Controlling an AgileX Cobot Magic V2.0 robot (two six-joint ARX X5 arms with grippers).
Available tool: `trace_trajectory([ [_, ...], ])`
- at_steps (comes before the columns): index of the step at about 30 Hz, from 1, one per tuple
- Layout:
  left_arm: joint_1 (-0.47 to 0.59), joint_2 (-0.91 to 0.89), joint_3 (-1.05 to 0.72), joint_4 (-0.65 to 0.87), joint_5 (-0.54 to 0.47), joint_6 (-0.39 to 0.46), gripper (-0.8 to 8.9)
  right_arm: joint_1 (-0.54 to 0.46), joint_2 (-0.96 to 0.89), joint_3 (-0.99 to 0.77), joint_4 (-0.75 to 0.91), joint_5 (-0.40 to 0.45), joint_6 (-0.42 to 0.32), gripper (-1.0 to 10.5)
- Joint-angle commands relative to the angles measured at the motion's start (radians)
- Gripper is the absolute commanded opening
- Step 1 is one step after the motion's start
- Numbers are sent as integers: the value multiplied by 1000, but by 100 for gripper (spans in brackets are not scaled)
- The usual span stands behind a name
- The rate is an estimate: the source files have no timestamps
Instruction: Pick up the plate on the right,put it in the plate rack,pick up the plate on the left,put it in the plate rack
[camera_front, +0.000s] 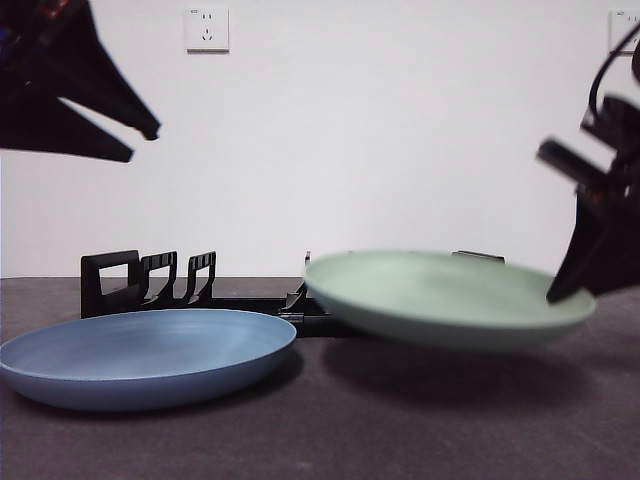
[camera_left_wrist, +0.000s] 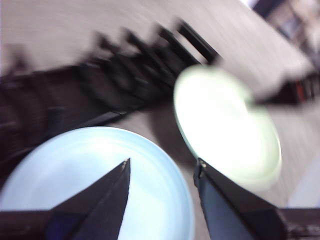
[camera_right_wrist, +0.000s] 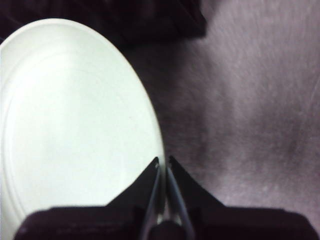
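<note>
The pale green plate (camera_front: 445, 297) hangs lifted off the dark table at the right, roughly level, casting a shadow below. My right gripper (camera_right_wrist: 163, 163) is shut on its rim and appears in the front view as my right gripper (camera_front: 565, 290) at the right edge. The blue plate (camera_front: 145, 355) lies flat on the table at the left. High above it my left gripper (camera_left_wrist: 161, 167) stands open with nothing between its fingers; the front view shows my left gripper (camera_front: 140, 140) at the top left. The black plate rack (camera_front: 160, 280) lies behind both plates, its right half hidden by the green plate.
A white wall with a power socket (camera_front: 207, 29) rises behind the dark table (camera_front: 400, 430). Bare tabletop lies in front of the plates and to the right of the green plate (camera_right_wrist: 75, 125) in the right wrist view.
</note>
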Motion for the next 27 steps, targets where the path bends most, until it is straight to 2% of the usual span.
trace_trajectory([
  [1, -94, 2, 42, -43, -43, 180, 220, 2, -31, 34, -61, -5, 12, -16],
  [5, -287, 2, 93, -101, -173, 352, 220, 7, -34, 114, -210, -5, -35, -16],
  [9, -491, 11, 105, -108, -346, 516, 220, 30, -34, 162, -269, -5, -51, -16],
  [14, -695, 82, 105, -118, -576, 630, 220, 66, -34, 193, -306, -6, -52, -16],
  [19, -770, 172, 105, -88, -634, 693, 220, 94, -34, 201, -321, -7, -52, -15],
  [27, -774, 287, 106, -36, -649, 727, 219, 108, -34, 203, -346, -12, -52, -12],
])
